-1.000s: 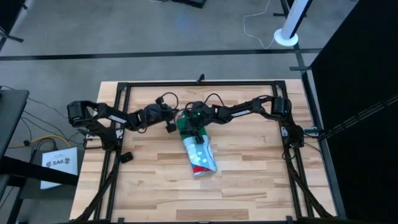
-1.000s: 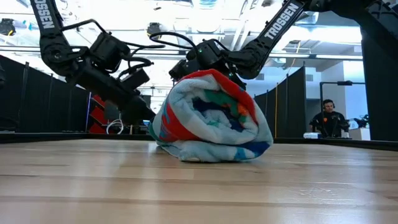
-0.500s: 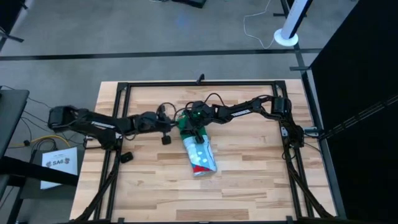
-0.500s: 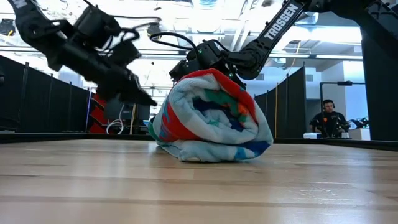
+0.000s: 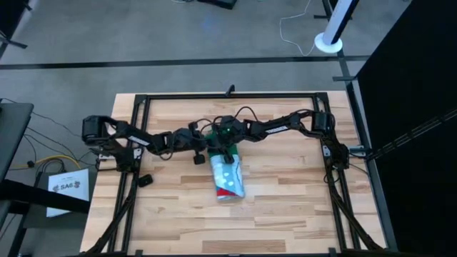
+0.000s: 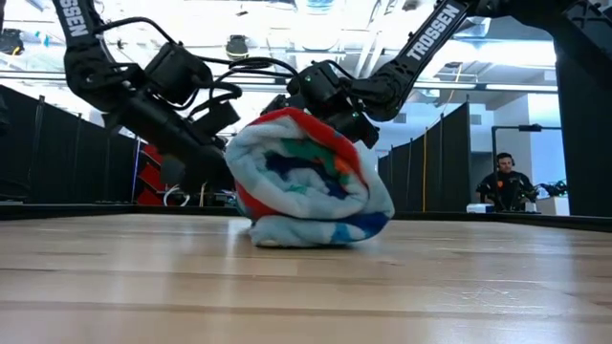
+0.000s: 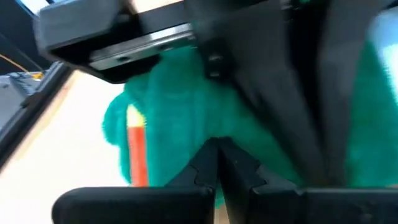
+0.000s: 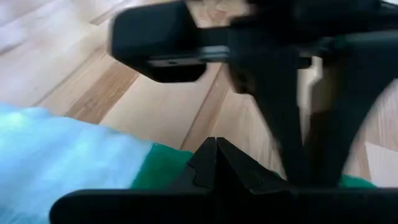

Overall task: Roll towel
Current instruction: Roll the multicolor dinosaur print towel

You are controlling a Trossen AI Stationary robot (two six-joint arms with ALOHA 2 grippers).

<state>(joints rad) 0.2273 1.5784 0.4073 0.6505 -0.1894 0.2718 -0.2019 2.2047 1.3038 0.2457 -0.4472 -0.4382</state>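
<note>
Towel (image 5: 228, 173) lies rolled up in the middle of the wooden tabletop (image 5: 285, 207), its long side running from the arms toward the front edge. Both grippers, left (image 5: 201, 148) and right (image 5: 226, 152), press its far end with jaws clenched together.

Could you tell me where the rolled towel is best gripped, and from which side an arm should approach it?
Probably at the towel's bare near end, coming straight down from above: it lies as a long roll, and its far green end is crowded by the left gripper and the right gripper, both with fingers shut.
</note>
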